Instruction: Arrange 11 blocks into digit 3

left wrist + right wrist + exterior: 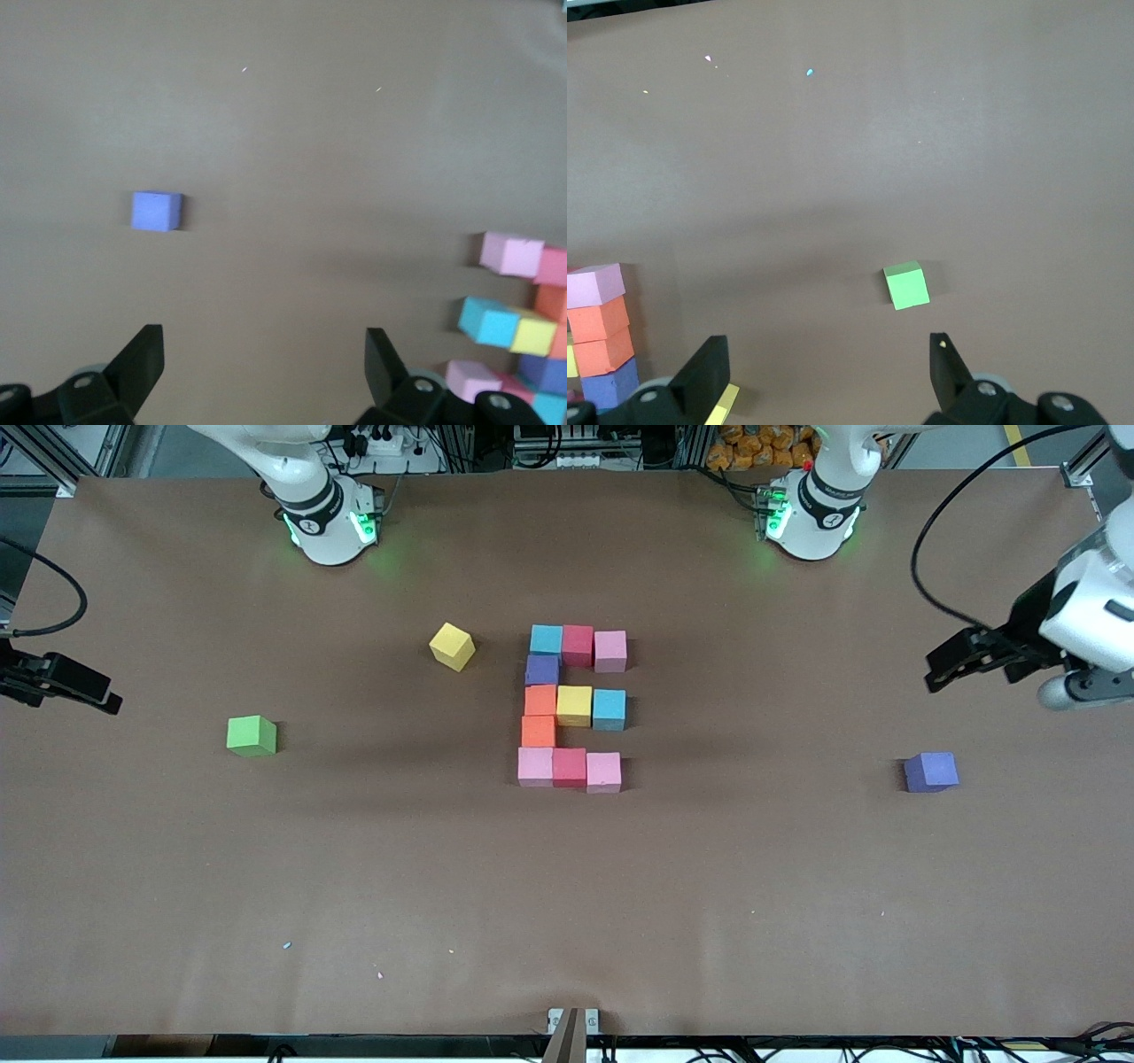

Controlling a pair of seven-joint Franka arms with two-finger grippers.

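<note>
Eleven blocks lie touching in the middle of the table as an E-like figure. One bar is light blue, red and pink; the middle bar is orange, yellow and light blue; the nearest bar is pink, red and pink. A purple block and an orange block join the bars. Part of the figure shows in the left wrist view, and part in the right wrist view. My left gripper hangs open and empty over the left arm's end. My right gripper hangs open and empty over the right arm's end.
A loose purple cube sits toward the left arm's end. A green cube sits toward the right arm's end. A loose yellow cube lies beside the figure, apart from it.
</note>
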